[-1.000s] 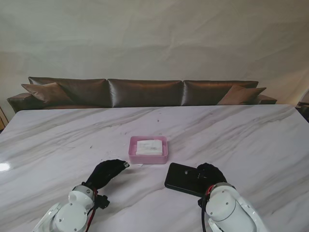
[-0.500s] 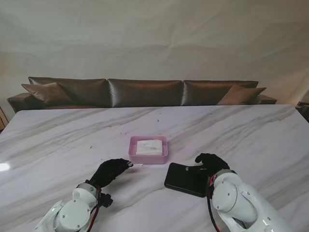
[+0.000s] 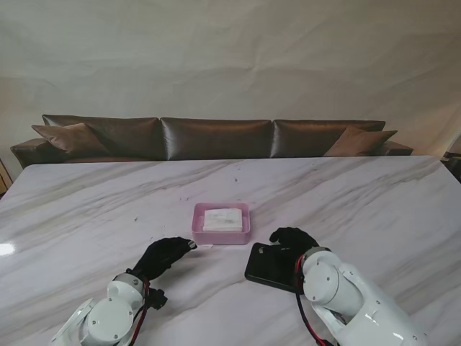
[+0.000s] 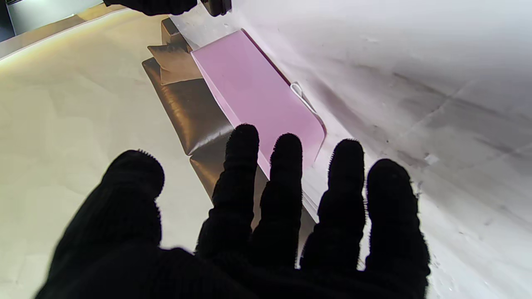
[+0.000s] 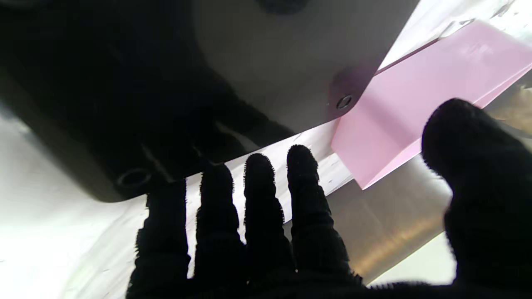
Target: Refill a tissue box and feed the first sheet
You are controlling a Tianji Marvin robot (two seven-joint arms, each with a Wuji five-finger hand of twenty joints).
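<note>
A pink box (image 3: 221,223) of tissues (image 3: 222,218) is seen mid-tabletop (image 3: 86,209), before a brown sofa (image 3: 216,138). Beside it, the left hand (image 3: 164,254) is spread empty; the right hand (image 3: 292,239), fingers released, rests over a black lid (image 3: 270,265).

Pink tissue box (image 3: 221,223), black lid (image 3: 272,266), grey-veined white marble table (image 3: 374,202)

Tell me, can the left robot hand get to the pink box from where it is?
Probably yes. The left robot hand is open beside the pink box, fingers pointing at its near corner, with only bare table between them.
</note>
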